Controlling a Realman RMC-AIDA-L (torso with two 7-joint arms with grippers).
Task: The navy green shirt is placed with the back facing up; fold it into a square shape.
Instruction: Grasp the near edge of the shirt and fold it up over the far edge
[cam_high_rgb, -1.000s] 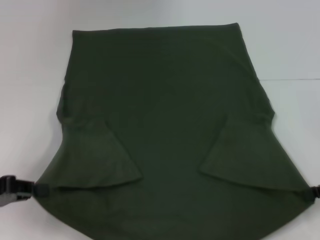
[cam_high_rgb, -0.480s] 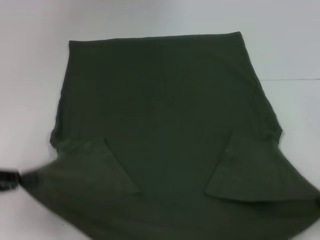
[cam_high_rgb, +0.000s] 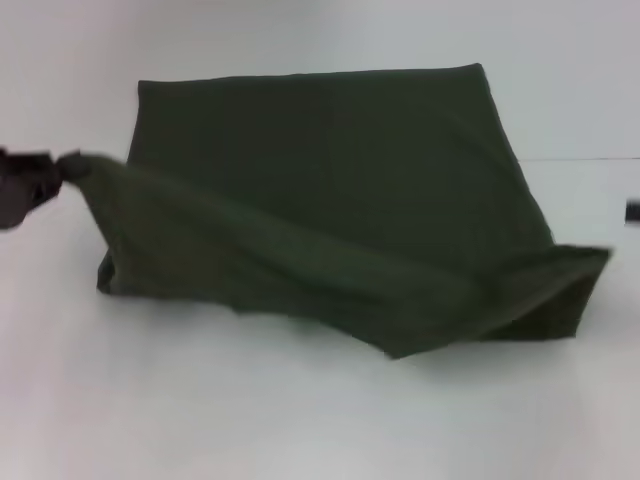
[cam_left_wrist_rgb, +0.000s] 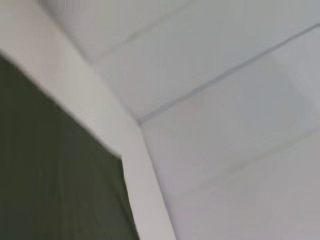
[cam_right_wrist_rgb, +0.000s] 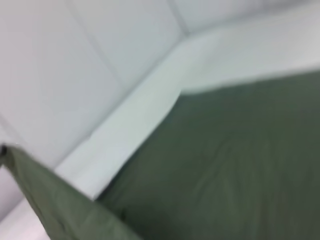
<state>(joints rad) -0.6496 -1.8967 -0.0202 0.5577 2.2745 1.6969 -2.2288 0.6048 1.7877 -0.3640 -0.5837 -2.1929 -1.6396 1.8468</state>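
The navy green shirt (cam_high_rgb: 330, 170) lies on the white table (cam_high_rgb: 300, 410), and its near edge is lifted and carried over the rest as a sagging fold. At the left, my left gripper (cam_high_rgb: 58, 170) is shut on one raised corner, above the shirt's left edge. Only a dark bit of my right gripper (cam_high_rgb: 633, 210) shows at the frame's right edge, shut but clear of the other raised corner (cam_high_rgb: 598, 258). Flat green cloth (cam_left_wrist_rgb: 50, 165) fills one side of the left wrist view. The right wrist view shows the flat shirt (cam_right_wrist_rgb: 235, 160) and a lifted strip (cam_right_wrist_rgb: 45, 195).
Bare white tabletop lies in front of the shirt and on both sides. A thin seam (cam_high_rgb: 585, 158) crosses the surface at the back right. Pale wall panels (cam_left_wrist_rgb: 225, 75) stand beyond the table edge.
Both grippers have risen and moved away from me, the left one with a near corner. The near edge, flat a second ago, now hangs folded over the shirt, hiding the tucked-in sleeves.
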